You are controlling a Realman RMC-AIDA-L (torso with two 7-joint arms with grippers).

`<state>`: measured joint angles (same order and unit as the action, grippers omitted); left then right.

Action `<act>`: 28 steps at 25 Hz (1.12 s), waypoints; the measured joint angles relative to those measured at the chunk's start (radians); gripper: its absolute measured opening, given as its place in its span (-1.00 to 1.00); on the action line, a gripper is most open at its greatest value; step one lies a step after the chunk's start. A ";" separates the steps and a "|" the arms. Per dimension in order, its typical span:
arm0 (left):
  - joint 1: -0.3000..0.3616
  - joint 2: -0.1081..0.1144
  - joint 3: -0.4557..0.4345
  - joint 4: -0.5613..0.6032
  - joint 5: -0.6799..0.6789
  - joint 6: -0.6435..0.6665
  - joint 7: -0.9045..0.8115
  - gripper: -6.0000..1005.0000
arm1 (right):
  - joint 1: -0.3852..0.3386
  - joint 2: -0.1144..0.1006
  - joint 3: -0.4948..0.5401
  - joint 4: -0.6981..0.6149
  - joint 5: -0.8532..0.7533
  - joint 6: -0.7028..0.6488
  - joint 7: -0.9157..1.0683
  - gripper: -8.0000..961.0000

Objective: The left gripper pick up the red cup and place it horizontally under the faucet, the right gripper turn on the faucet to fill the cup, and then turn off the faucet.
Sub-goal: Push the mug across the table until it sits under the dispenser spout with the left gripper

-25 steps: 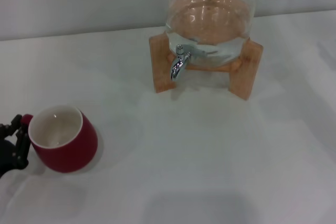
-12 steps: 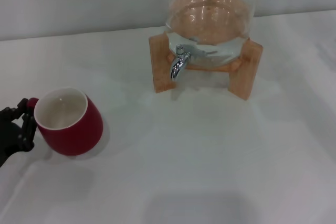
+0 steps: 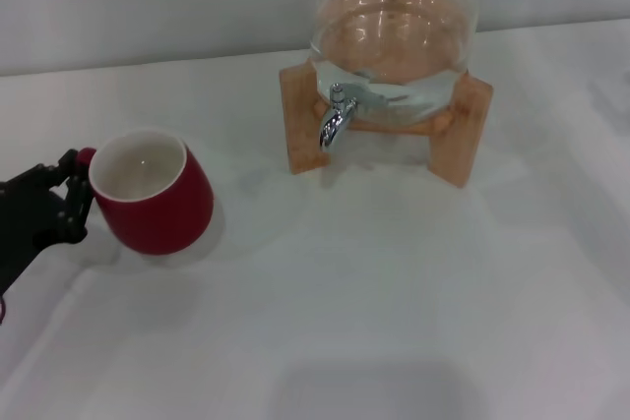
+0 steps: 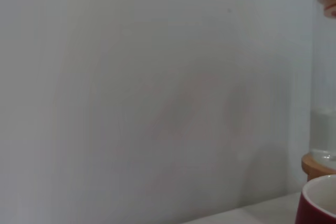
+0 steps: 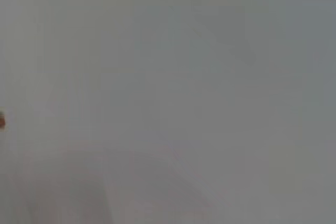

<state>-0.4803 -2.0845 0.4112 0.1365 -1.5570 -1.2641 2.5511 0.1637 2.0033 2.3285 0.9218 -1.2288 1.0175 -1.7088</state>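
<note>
On the table, the wooden stand is sitting toward the back, right of centre, carrying the glass dispenser. The faucet is jutting out from the dispenser's front, toward the stand's left side. The red cup is held well apart from it, forward and to the left, mouth upward, handle pointing left. The left gripper is carrying the cup above the table, gripping it by its handle.

A flat white worktop fills the lower part of the head view. A plain pale grey wall rises directly behind it; the two meet along a straight edge. Lighting is soft and even, with faint shadows on the worktop.
</note>
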 joint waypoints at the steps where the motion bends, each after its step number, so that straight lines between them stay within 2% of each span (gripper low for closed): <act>1: -0.007 0.000 0.000 0.000 0.001 0.004 -0.003 -0.71 | 0.000 0.000 0.000 0.000 0.000 0.002 0.000 0.32; 13: -0.092 -0.001 0.003 -0.058 0.033 0.073 -0.009 -0.71 | 0.000 0.000 0.000 0.000 0.000 0.010 0.000 0.32; 28: -0.166 0.000 0.003 -0.086 0.228 0.102 -0.060 -0.71 | -0.004 0.002 0.000 -0.006 0.000 0.013 0.000 0.32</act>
<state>-0.6460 -2.0849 0.4142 0.0507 -1.3289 -1.1618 2.4915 0.1595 2.0048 2.3285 0.9162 -1.2287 1.0308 -1.7093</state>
